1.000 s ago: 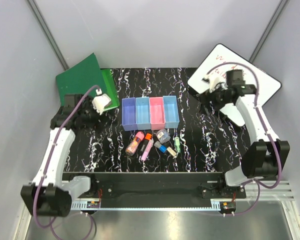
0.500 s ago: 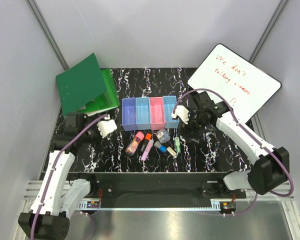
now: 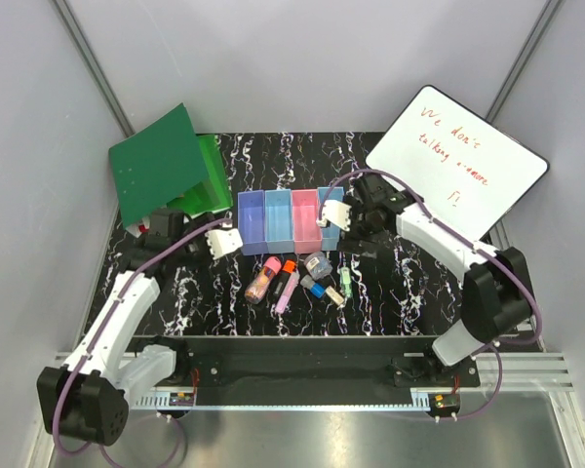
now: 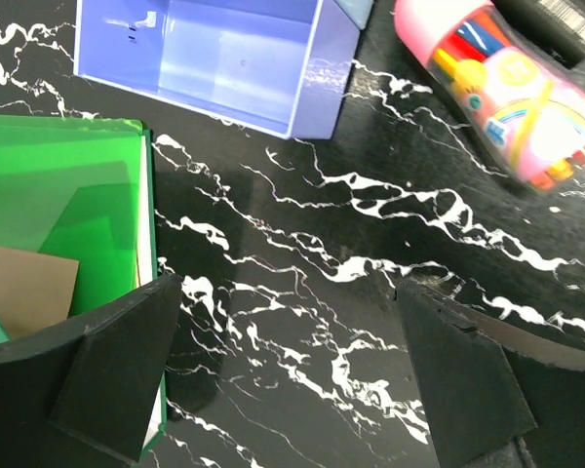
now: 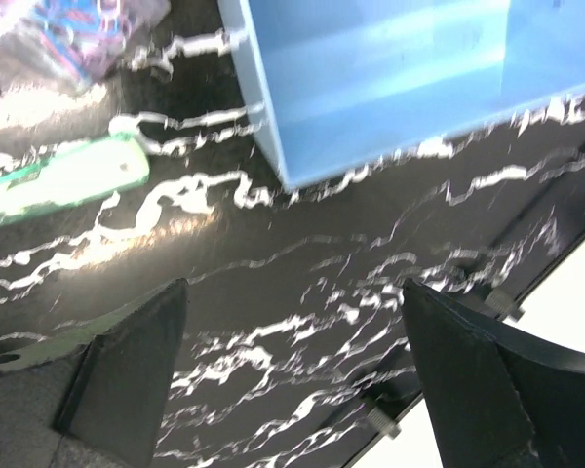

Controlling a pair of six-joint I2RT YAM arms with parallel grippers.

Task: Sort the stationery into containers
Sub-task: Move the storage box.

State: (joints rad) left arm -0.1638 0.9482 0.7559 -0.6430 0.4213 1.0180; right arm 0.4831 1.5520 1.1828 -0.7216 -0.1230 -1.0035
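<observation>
Scene: A black counter [image 3: 409, 292] veined with white is shown from above, with two robot arms bolted at its near edge.

Containers: Four small open bins joined in a row, the containers [image 3: 292, 220], are set at mid-counter. From left to right they are purple-blue, light blue, pink and light blue. Nothing can be seen inside them.

Stationery: The stationery lies loose on the counter just in front of the row. It includes a pink marker [image 3: 261, 281], an orange-capped marker [image 3: 286, 286], a round grey piece [image 3: 319, 263], a small blue piece [image 3: 317, 289] and a green highlighter [image 3: 345, 281].

Left hand: The left hand [image 4: 288, 292] is spread wide and holds nothing. It is held over bare counter by the purple-blue bin, between the green folder [image 3: 166, 166] and the pink marker.

Right hand: The right hand [image 5: 294, 288] is likewise spread and empty. It is held at the near corner of the rightmost light blue bin, with the green highlighter off to one side.

Why so placed: The cluster is flanked by both hands, and the wide spread is judged to be readiness for a first pick.

Progress: Sorting is judged not yet begun.

Next move: A hand would probably need to be lowered squarely across one narrow item.

Apart from the task: The folder and a whiteboard [image 3: 458, 161] with red writing are propped at the far corners.
</observation>
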